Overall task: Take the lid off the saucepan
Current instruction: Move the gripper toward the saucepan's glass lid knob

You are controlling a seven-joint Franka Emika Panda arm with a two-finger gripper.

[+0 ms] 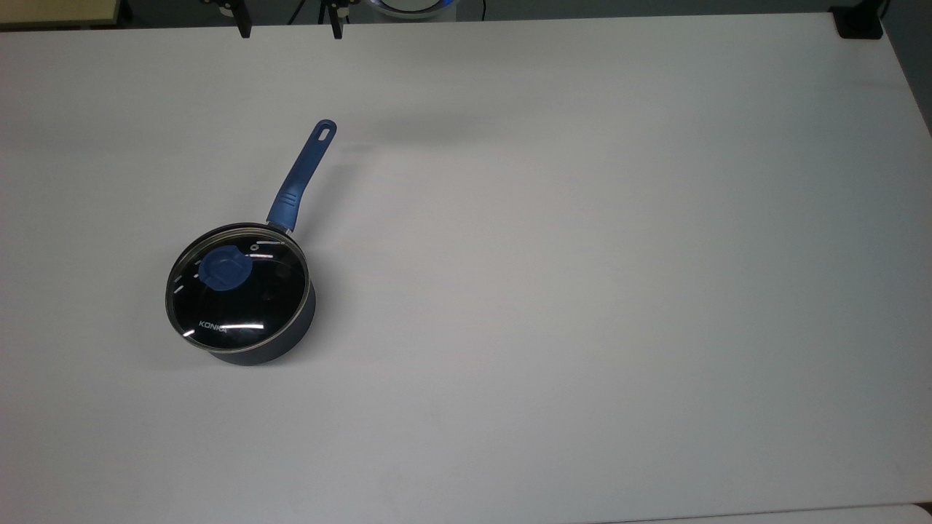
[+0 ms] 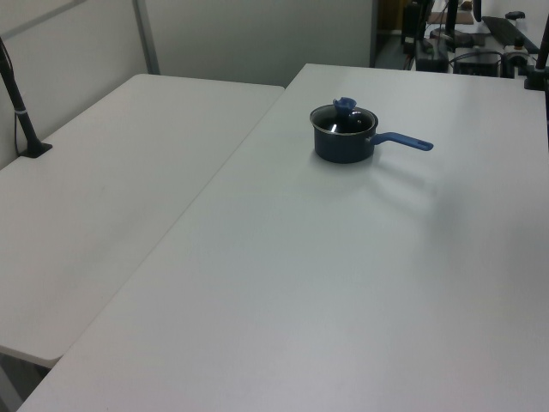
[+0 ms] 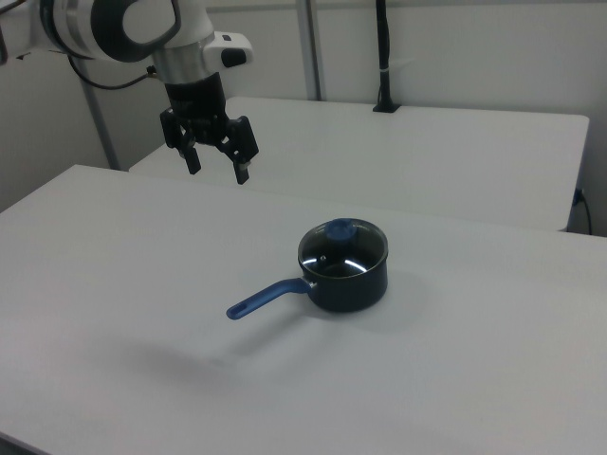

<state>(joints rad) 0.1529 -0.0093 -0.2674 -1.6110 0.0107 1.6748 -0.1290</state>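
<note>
Between the gripper's point(image 3: 217, 163) two spread fingers point(image 3: 242, 167) was nothing but air; the jaws stood open and empty, pointing downward, high above the white table point(image 3: 455, 379). Below the fingers and well apart from them, toward the right view's right, sat the saucepan point(image 3: 346, 277) with its glass lid point(image 3: 342, 250) seated flat on the rim. The lid's flat blue knob point(image 3: 341, 230) stood at its centre.

Judging by that, the step in hand was the approach. To do it well, the fingers would best come down over the knob with the open jaws straddling it, close on it squarely, then lift straight up so the lid clears the rim without dragging the pot.

Outward from the fingers, the saucepan's long axis ran along its blue handle point(image 3: 267, 299), which pointed toward the right view's lower left, its end passing roughly beneath the gripper. In the top view the handle point(image 1: 302, 175) pointed up and slightly right from the pot point(image 1: 273, 338).
</note>
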